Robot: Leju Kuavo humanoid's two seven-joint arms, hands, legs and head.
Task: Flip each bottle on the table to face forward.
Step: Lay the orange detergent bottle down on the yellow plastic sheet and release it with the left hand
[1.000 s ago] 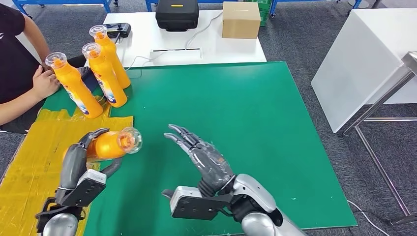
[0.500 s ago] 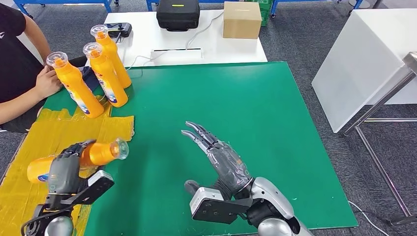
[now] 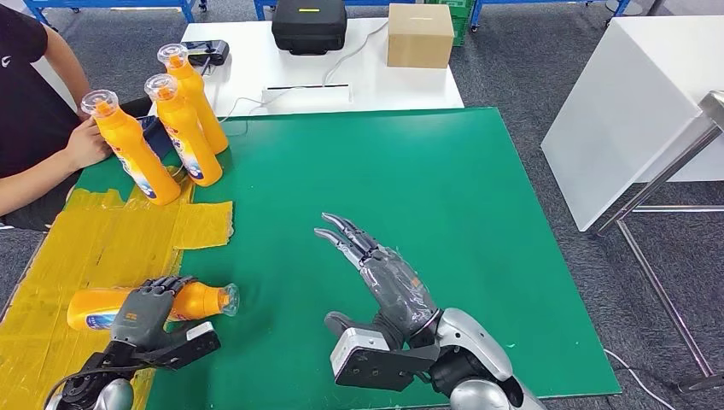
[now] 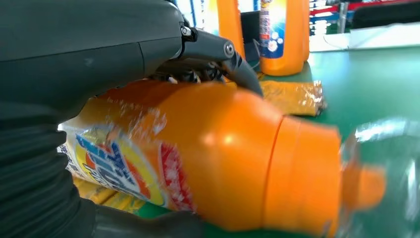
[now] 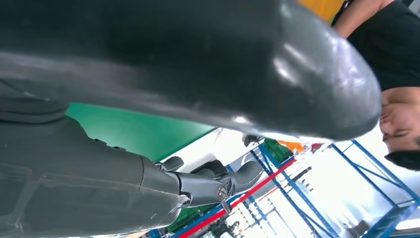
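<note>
Orange bottle (image 3: 154, 305) lying sideways, cap toward the right, left hand (image 3: 145, 309) letting go of it, right hand (image 3: 380, 273) spread

The head view is evenly and brightly lit, with only soft shadows cast on the green surface (image 3: 444, 188). In the left wrist view the orange bottle (image 4: 237, 168) is blurred, its cap smeared. The right wrist background is overexposed.

On the counter (image 3: 444, 171), three upright bottles (image 3: 175, 128) cluster at ten o'clock, a fourth bottle (image 3: 98, 308) lies at seven under the left hand (image 3: 147, 311), and the right hand (image 3: 384, 278) hovers at six.
</note>
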